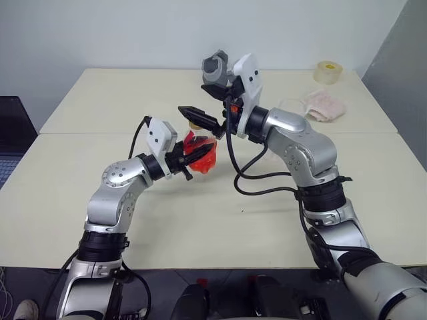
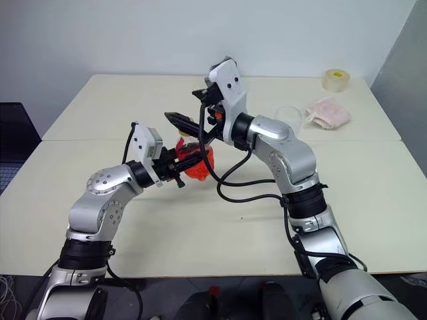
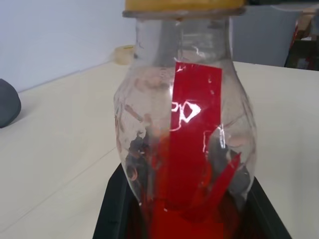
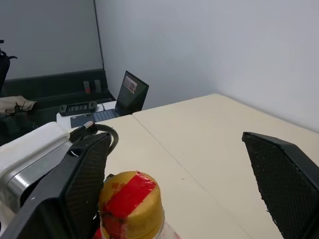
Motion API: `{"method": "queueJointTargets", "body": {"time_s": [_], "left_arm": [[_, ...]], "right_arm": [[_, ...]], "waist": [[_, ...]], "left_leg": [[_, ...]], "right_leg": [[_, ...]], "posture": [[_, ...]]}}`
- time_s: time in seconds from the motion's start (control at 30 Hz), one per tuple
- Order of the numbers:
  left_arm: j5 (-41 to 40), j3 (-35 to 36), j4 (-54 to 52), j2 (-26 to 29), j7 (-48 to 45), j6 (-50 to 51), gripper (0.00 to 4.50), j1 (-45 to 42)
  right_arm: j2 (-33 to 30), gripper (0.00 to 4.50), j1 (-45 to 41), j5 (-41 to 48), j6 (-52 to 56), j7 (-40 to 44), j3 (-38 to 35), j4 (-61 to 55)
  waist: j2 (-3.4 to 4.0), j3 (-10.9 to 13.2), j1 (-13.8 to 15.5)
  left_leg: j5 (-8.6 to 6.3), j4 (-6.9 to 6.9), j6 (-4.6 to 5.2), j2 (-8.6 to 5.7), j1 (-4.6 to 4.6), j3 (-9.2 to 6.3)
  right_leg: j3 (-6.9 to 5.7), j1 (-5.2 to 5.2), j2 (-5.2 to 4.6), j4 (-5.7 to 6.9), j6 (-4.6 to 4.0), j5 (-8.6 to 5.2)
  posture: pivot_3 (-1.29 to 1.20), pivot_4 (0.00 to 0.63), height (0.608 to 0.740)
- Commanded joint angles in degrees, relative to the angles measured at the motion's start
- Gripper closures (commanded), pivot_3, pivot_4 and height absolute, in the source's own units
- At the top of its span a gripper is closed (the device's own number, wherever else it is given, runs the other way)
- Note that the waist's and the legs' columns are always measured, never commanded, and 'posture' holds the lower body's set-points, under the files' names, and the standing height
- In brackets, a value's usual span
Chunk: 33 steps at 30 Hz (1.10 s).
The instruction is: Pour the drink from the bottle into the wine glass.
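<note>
My arms are silver-grey metal with rounded joint housings and black bands at the segments. Each wrist carries a white boxy camera block. Loose black cables loop along both forearms. The left gripper (image 1: 191,162) and right gripper (image 1: 200,117) have black, fine-textured fingers.

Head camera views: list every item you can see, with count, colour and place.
table: two joined, cream, under everything.
bottle: one, clear with red label, held upright above the table's middle.
drink: red, low in the bottle.
cap: one, yellow with red tape, on the bottle.
wine glass: one, clear, far right, mostly hidden behind the right arm.
tape dispenser: one, grey, far centre.
tape roll: one, pale yellow, far right corner.
pink bundle: one, right of the glass.
laptop: one, dark, beyond the table's left edge.
left gripper: shut on the bottle.
right gripper: open, either side of the cap.
</note>
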Motion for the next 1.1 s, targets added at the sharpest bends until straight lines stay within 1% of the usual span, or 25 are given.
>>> {"method": "queueJointTargets", "body": {"time_s": [0.03,0.3,0.47,0.7,1.1], "left_arm": [[-0.45,0.63,-3.61,0.51,0.03,-0.48,3.51,-0.36],[-0.26,0.91,-3.28,0.43,0.19,-0.16,3.51,-1.13],[-0.10,0.86,-3.18,0.40,0.14,-0.10,3.51,-1.16],[0.43,0.36,-1.01,0.00,-0.28,-0.82,3.51,-3.42],[0.45,0.12,-0.95,-0.09,-0.58,-0.98,3.51,-3.30]], "right_arm": [[-1.66,0.01,-1.13,-0.22,-1.07,0.70,-1.26,-1.03],[-5.41,0.01,1.76,-0.55,-1.48,2.84,-0.43,-3.29],[-6.10,0.01,2.63,2.35,1.14,3.96,-1.53,-5.87],[-4.19,0.01,2.00,2.88,2.27,3.32,-0.40,-6.60],[-0.89,0.01,-0.45,0.43,-1.45,2.05,0.55,-1.98]], "waist": [[0.00,0.00,0.00],[0.00,0.00,-0.01],[0.00,0.00,0.00],[0.00,0.00,0.00],[0.00,0.00,-0.02]], "left_leg": [[0.00,0.00,0.00,0.00,0.00,0.01],[-0.02,0.00,0.03,0.00,0.00,0.01],[-0.03,0.00,0.05,0.00,0.00,0.02],[-0.03,0.00,0.05,0.00,-0.01,0.00],[-0.01,0.00,0.02,0.00,0.00,0.01]], "right_leg": [[0.01,0.00,0.00,0.00,0.00,0.00],[0.00,0.00,0.00,0.00,0.00,0.00],[0.01,0.00,0.00,0.00,0.00,0.00],[0.00,0.00,0.00,0.00,0.00,0.00],[0.01,0.00,0.02,0.00,0.00,0.00]], "posture": [[0.00,0.150,0.740],[0.00,0.150,0.740],[0.00,0.150,0.740],[0.00,0.150,0.740],[0.00,0.150,0.740]]}}
